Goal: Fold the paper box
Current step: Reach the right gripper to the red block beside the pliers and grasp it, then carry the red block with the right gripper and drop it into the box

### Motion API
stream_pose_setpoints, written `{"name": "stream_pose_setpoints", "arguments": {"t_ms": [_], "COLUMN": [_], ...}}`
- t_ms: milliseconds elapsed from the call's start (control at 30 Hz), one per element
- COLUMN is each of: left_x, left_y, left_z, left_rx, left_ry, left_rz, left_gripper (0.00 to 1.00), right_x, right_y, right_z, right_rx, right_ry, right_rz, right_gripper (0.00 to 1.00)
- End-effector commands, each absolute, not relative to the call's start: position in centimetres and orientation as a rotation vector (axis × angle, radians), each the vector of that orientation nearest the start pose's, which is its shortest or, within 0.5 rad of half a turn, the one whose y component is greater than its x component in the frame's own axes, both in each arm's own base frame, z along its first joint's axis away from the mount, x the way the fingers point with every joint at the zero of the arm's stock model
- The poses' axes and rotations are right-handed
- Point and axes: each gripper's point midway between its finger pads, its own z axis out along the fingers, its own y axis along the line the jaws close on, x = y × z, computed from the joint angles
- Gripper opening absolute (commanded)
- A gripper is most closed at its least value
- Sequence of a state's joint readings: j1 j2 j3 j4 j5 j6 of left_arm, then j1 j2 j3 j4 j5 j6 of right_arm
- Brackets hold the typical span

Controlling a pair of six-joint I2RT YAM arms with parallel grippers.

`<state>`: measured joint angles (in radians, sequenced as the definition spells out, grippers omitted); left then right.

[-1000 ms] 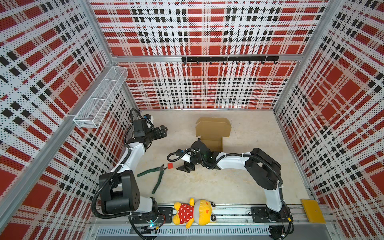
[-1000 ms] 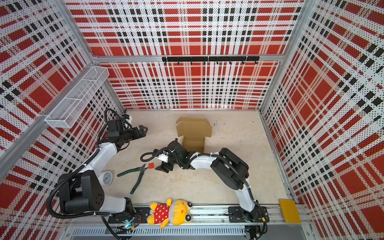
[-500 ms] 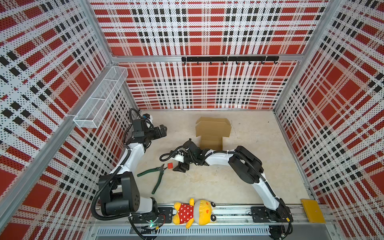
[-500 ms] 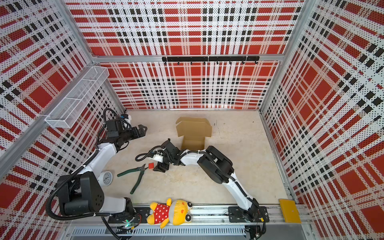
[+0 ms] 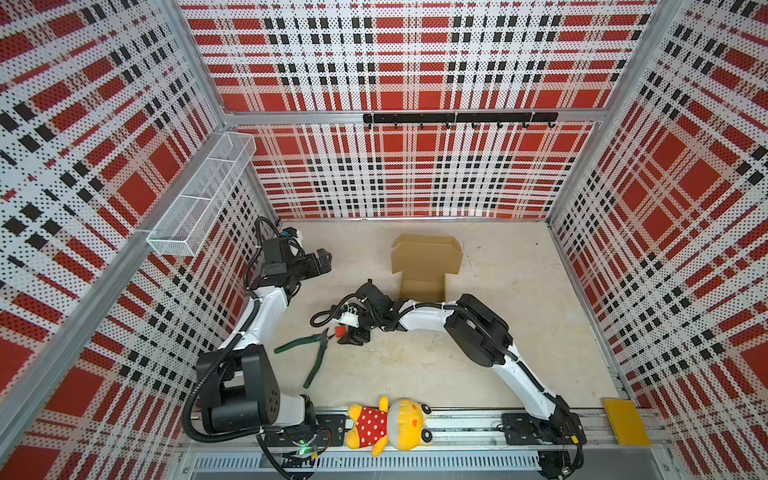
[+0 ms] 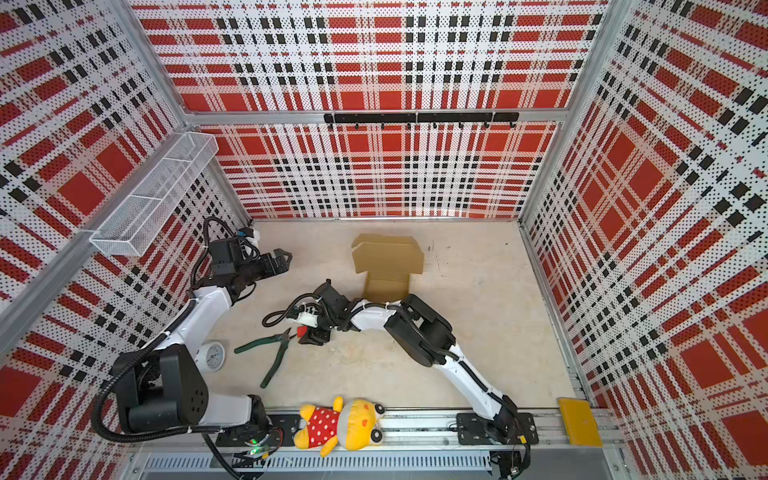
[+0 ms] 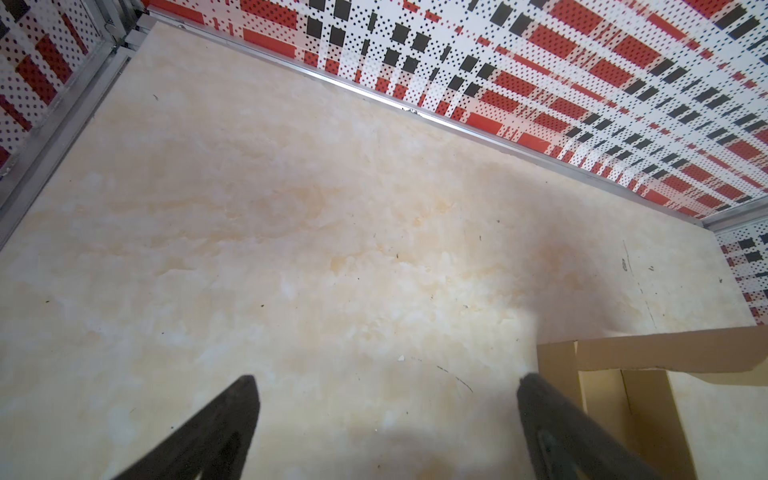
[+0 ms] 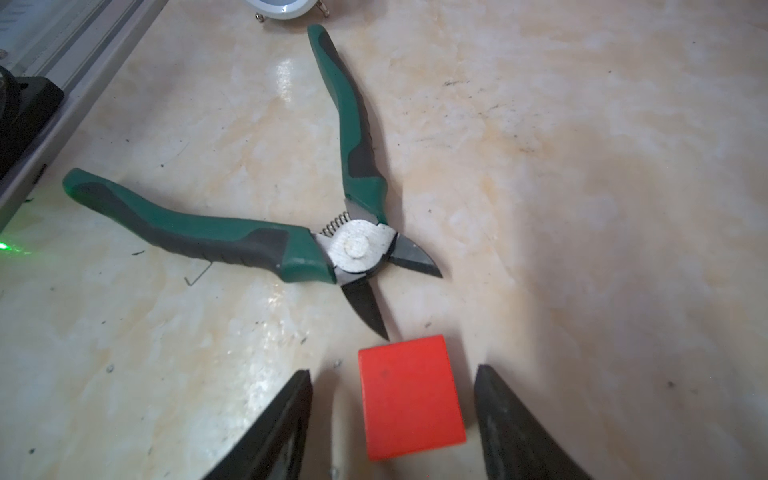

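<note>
The paper box is brown cardboard, partly folded, lying at the back middle of the floor; one corner of it shows in the left wrist view. My left gripper hangs open and empty, left of the box and apart from it. My right gripper is down at the floor in front of the box. Its jaws straddle a small red block with a gap on each side, so it is open.
Green-handled pliers lie open just left of the red block. A small white clock stands by the left arm. A plush toy and a yellow plate rest on the front rail. A wire basket hangs on the left wall.
My right gripper has come down and left to the red block, and its jaws have narrowed around it. The left arm and the box have not moved.
</note>
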<state>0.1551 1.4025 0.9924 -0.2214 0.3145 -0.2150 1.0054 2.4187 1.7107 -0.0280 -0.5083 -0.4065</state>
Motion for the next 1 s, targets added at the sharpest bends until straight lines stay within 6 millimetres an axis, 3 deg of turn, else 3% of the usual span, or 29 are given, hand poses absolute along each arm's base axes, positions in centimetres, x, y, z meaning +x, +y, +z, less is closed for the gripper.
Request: {"name": "stream_pose_setpoints", "arguments": {"t_ms": [0, 433, 600, 767, 967], "left_x": [41.8, 41.7, 41.9, 41.8, 42.0], "left_y": [1.5, 1.6, 1.6, 1.2, 1.3], "left_z": [20.7, 20.4, 20.0, 20.2, 19.6], "left_rx": [-0.242, -0.257, -0.251, -0.243, -0.255], "left_ry": [2.126, 2.12, 2.126, 2.125, 2.141], "left_rz": [-0.393, -0.399, -0.4, -0.43, -0.426], "left_gripper": [0.99, 0.99, 1.0, 0.99, 0.99], "right_x": [24.7, 24.7, 24.4, 24.1, 24.3], "right_y": [55.9, 54.5, 53.6, 52.0, 48.5], "right_z": [0.6, 0.6, 1.7, 3.2, 5.0], "right_rx": [-1.789, -1.78, -1.752, -1.707, -1.625], "right_ry": [1.615, 1.62, 1.611, 1.64, 1.684], "right_rz": [0.875, 0.805, 0.794, 0.771, 0.687], "right_gripper": [0.6, 0.39, 0.32, 0.32, 0.32]}}
